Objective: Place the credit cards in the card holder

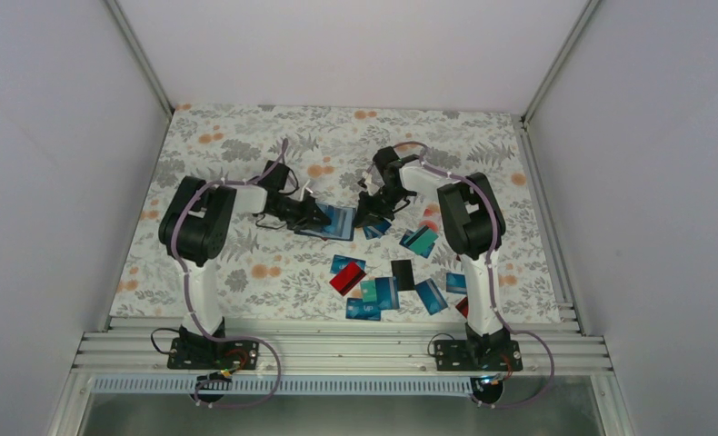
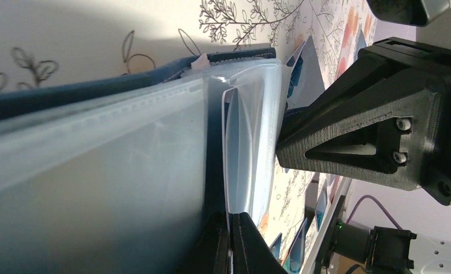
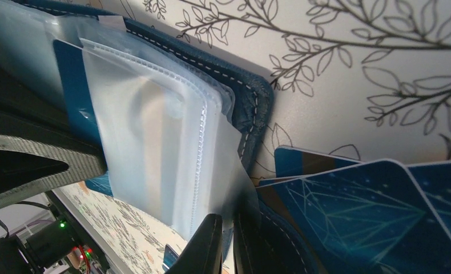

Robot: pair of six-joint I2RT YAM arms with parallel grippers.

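The dark navy card holder (image 1: pixel 339 222) lies open on the floral table between both grippers. Its clear plastic sleeves fan out in the left wrist view (image 2: pixel 154 171) and the right wrist view (image 3: pixel 154 148). My left gripper (image 1: pixel 317 218) (image 2: pixel 230 242) is shut on a blue card near the holder's middle. My right gripper (image 1: pixel 370 216) (image 3: pixel 228 245) is shut on a sleeve near the navy stitched cover (image 3: pixel 252 97). The held blue card (image 3: pixel 72 97) sits partly inside a sleeve. Loose credit cards lie nearer the arm bases: red (image 1: pixel 347 280), black (image 1: pixel 403 273), teal (image 1: pixel 421 241), blue (image 1: pixel 364 309).
Blue patterned cards (image 3: pixel 360 211) lie overlapped right beside the holder under my right gripper. More cards lie by the right arm's base (image 1: pixel 456 282). White walls close in the table on three sides. A metal rail (image 1: pixel 337 345) runs along the near edge.
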